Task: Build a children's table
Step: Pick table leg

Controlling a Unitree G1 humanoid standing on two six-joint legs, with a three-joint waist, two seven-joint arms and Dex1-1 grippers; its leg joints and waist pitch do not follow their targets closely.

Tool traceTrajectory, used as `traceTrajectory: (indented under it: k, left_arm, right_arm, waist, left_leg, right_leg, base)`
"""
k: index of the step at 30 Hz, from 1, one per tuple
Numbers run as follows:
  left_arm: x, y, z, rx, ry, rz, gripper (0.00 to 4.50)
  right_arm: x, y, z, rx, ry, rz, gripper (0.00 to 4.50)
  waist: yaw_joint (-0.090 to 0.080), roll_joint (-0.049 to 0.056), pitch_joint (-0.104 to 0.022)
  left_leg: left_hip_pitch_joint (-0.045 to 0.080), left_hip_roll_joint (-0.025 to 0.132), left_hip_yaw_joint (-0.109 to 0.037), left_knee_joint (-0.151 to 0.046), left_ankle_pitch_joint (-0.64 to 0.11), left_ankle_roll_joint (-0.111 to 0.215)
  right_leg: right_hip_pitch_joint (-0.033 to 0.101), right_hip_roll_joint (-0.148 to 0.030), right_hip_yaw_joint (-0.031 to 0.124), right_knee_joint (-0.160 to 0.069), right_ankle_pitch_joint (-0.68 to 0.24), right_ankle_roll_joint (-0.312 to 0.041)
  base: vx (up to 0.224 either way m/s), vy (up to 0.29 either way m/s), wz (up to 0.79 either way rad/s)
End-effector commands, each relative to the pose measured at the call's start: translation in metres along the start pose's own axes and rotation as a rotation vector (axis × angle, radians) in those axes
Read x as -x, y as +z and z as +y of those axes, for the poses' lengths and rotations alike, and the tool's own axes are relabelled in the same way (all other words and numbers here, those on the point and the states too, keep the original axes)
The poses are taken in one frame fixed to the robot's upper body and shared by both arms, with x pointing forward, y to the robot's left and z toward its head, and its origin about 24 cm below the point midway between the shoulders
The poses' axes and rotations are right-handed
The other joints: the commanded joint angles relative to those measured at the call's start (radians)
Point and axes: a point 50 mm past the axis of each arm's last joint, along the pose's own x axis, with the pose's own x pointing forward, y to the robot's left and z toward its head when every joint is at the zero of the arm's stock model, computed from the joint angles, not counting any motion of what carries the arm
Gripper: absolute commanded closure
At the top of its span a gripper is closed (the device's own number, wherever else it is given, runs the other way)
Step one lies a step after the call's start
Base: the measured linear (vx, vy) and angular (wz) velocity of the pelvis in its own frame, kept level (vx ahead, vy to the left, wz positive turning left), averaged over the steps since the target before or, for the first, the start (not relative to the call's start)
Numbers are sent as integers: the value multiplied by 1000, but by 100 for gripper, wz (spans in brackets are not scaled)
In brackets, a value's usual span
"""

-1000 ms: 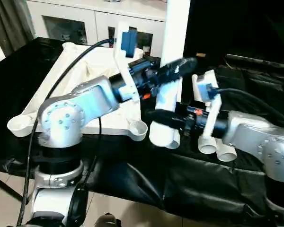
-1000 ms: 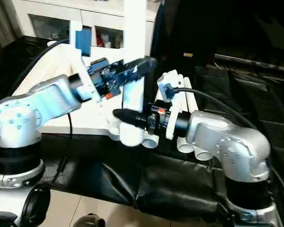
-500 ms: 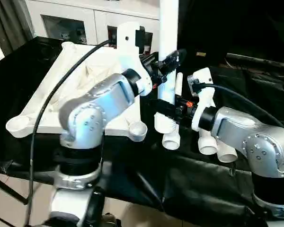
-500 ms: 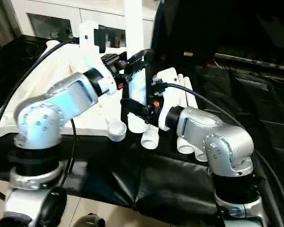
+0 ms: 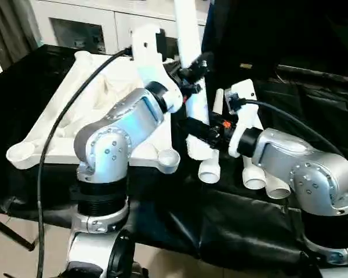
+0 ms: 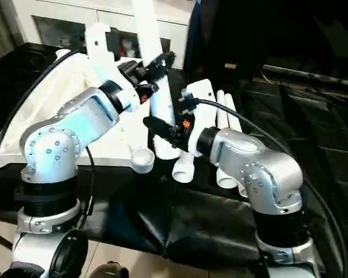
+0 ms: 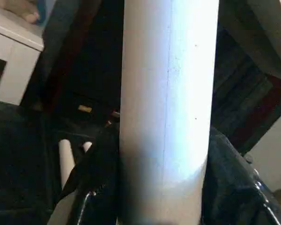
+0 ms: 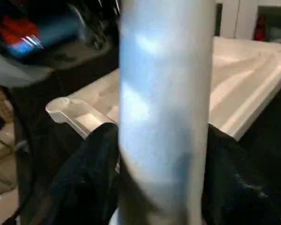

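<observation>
The children's table top (image 5: 58, 110) lies upside down on the black cloth, ribbed side up, with a round corner socket (image 5: 169, 157) near the front. One white leg (image 5: 185, 35) stands nearly upright beside that corner, its top leaning left. My left gripper (image 5: 194, 68) is shut on the leg's middle; the left wrist view has the tube (image 7: 168, 93) tight between the black fingers (image 7: 96, 187). My right gripper (image 5: 202, 130) is at the leg's lower end (image 8: 166, 93), well above the cloth.
Several more white legs (image 5: 265, 179) lie side by side on the cloth to the right, under my right forearm. A white cabinet (image 5: 87, 23) with glass fronts stands behind the table. The cloth's front edge drops to a tiled floor.
The leg has shifted left and away from me, and its top now leans left. My left arm has swung round with it. My right gripper stayed at the leg's foot.
</observation>
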Motion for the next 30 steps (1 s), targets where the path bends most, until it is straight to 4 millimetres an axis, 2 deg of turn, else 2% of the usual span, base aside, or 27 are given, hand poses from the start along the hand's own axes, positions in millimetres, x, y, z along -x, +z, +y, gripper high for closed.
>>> traceTrajectory:
  k: [1,3,7,11,17,19,22,24,30]
  left_arm:
    - [-1,4,-2,-3,-31,-16,263]
    - [2,8,-7,5,-169,-5,263]
    - [12,12,-11,-4,-368,46,264]
    - [20,16,-14,1,-509,70,264]
    - [27,20,-18,-25,-648,79,264]
    - [27,20,-17,-24,-655,84,264]
    - [27,20,-17,-19,-666,85,264]
    - [27,20,-17,-16,-674,86,264]
    - [27,20,-15,-16,-665,78,264]
  right_arm:
    - [3,7,0,14,13,-26,154]
    - [9,11,1,2,62,-46,145]
    - [21,13,0,-31,143,-41,145]
    - [26,9,-1,-33,161,1,145]
    - [30,4,2,-33,200,41,145]
    - [31,4,4,-35,213,46,179]
    - [32,2,4,-39,214,54,192]
    - [31,1,3,-42,208,61,222]
    - [30,-1,3,-51,209,61,257]
  waist:
    - [-4,8,-82]
    - [-3,10,-82]
    - [1,15,-86]
    - [2,15,-85]
    - [3,18,-86]
    - [4,18,-84]
    - [4,17,-82]
    - [5,15,-82]
    - [5,12,-82]
  left_leg:
    - [27,90,-54,-77,-272,-66]
    - [30,87,-53,-76,-273,-64]
    - [29,92,-53,-79,-258,-65]
    - [25,92,-51,-79,-239,-68]
    - [30,95,-50,-81,-248,-75]
    - [31,96,-50,-81,-258,-79]
    - [32,95,-51,-81,-274,-81]
    - [32,94,-51,-81,-281,-83]
    - [33,95,-52,-81,-281,-82]
  right_leg:
    - [36,-116,63,-105,-450,38]
    - [34,-119,63,-107,-462,38]
    - [36,-117,66,-95,-399,8]
    - [39,-119,69,-89,-358,-25]
    - [40,-121,71,-84,-346,-58]
    - [40,-122,72,-86,-362,-62]
    - [41,-124,71,-91,-397,-55]
    - [40,-125,70,-95,-428,-43]
    - [37,-125,69,-99,-454,-28]
  base:
    - [0,0,0]
    - [0,0,0]
    - [0,0,0]
    - [0,0,0]
    - [0,0,0]
    - [0,0,0]
    - [0,0,0]
    - [0,0,0]
    - [0,0,0]
